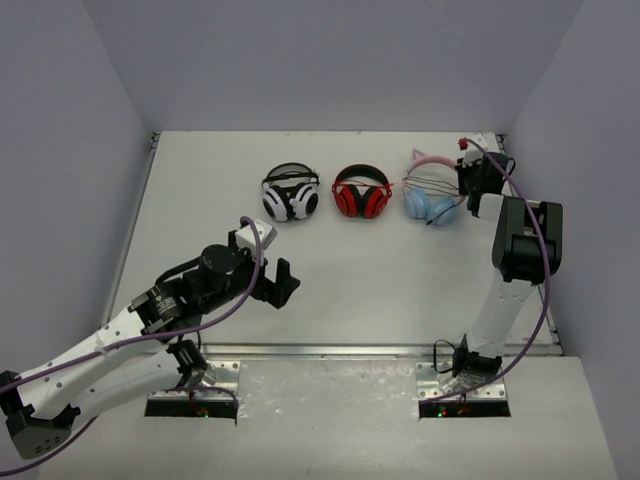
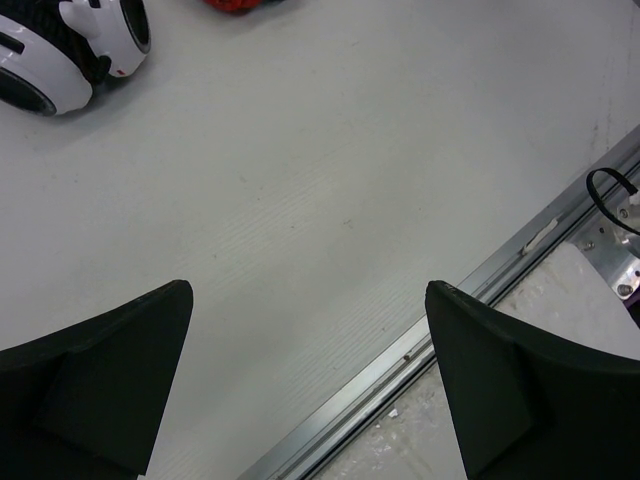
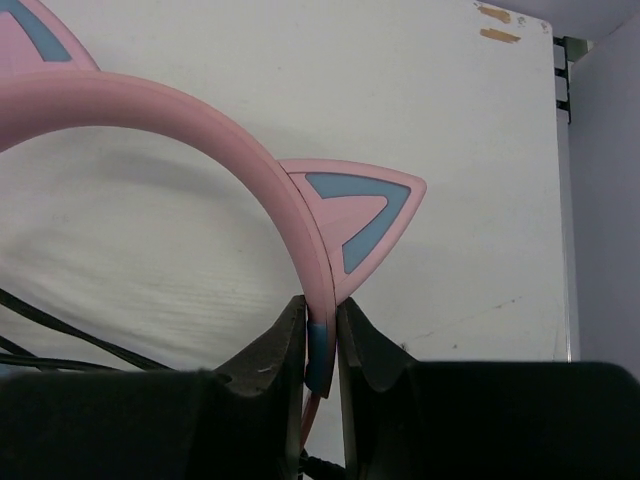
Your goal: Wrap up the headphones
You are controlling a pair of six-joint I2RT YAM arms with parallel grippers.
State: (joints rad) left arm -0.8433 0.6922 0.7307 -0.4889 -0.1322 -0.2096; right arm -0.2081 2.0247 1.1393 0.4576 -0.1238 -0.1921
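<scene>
The headphones (image 1: 432,190), with a pink cat-ear headband and light blue cups, lie at the back right of the table, their thin black cable looped over them. My right gripper (image 1: 470,178) is shut on the headband (image 3: 200,115) just below one cat ear (image 3: 360,205); black cable strands (image 3: 60,335) run at lower left in the right wrist view. My left gripper (image 1: 280,282) is open and empty above the bare table near the front edge, far from the headphones. Its fingers (image 2: 110,370) frame table surface and part of the metal front rail.
White-and-black headphones (image 1: 290,193) and red-and-black headphones (image 1: 361,193) lie in a row left of the pink pair; the white pair also shows in the left wrist view (image 2: 70,45). A metal rail (image 1: 380,350) runs along the table's front edge. Walls enclose three sides.
</scene>
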